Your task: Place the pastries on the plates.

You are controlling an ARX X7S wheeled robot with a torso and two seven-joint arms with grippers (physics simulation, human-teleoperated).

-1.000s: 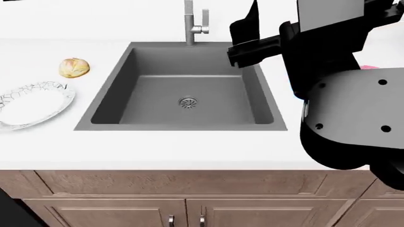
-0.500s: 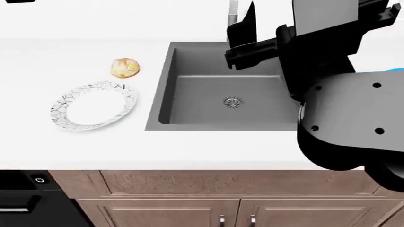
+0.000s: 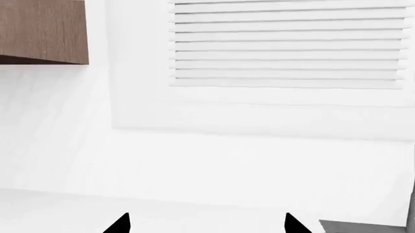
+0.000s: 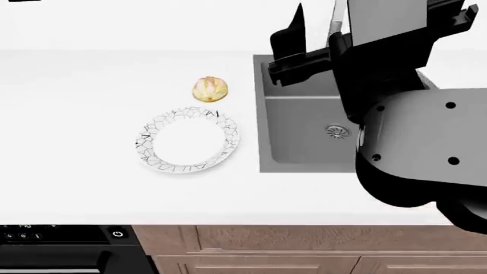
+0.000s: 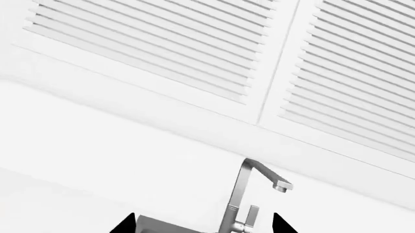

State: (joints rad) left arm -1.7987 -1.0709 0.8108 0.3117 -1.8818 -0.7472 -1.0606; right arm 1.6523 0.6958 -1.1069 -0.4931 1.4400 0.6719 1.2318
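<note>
White counter (image 4: 76, 85); at its left, the white plate (image 4: 189, 141) with black cracked-line rim, lying flat and bare; glazed bun (image 4: 211, 89) just behind it, near the rim but apart from it, not yet plated; dark sink (image 4: 297, 134) to the right, its right part hidden behind the right arm (image 4: 414, 148), which fills that side of the head view. Donut and blue plate: not in view in any current frame. Left gripper (image 3: 206, 224): only two dark tips show in its wrist view, well apart, nothing between them, so jaws spread and empty; camera faces wall and shutters. Right gripper (image 5: 203, 224): same, two tips apart, empty, faucet (image 5: 250, 199) seen beyond. Handling estimate for bun: light, soft crumb under a glaze likely a little slick; dome offers no flat faces; judge best hold is across the widest girth, low on the sides, with gentle closure to avoid crushing; too high a grip may squirt it out. Lift needed is short, plate being adjacent.
</note>
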